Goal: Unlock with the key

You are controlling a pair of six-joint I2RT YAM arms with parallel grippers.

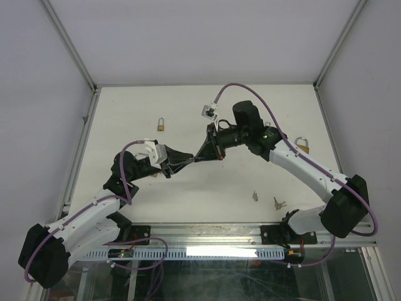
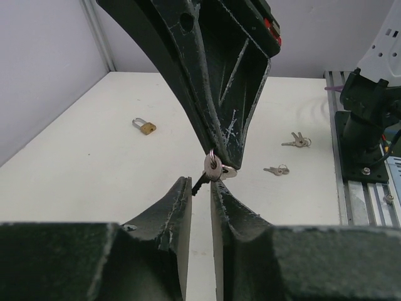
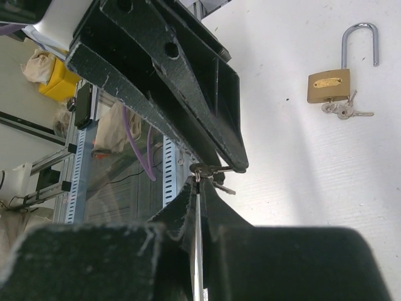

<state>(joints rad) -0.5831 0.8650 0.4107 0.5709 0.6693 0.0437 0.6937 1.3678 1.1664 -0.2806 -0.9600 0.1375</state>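
My two grippers meet in mid-air over the middle of the table. The right gripper (image 3: 199, 179) is shut on the ring of a small bunch of silver keys (image 3: 213, 169), which juts out sideways from its tips. In the left wrist view the key bunch (image 2: 216, 169) hangs under the right gripper's tips, its dark blade reaching between the tips of my left gripper (image 2: 200, 182). The left jaws stand open by a narrow gap. A brass padlock (image 1: 161, 125) lies at the back left. A second padlock (image 3: 329, 84) lies under my left gripper with keys (image 3: 341, 111) at its base.
Two more key bunches (image 1: 255, 196) (image 1: 278, 202) lie near the front right of the table. A metal rail (image 1: 207, 233) runs along the near edge. White walls with metal posts close in the back and both sides.
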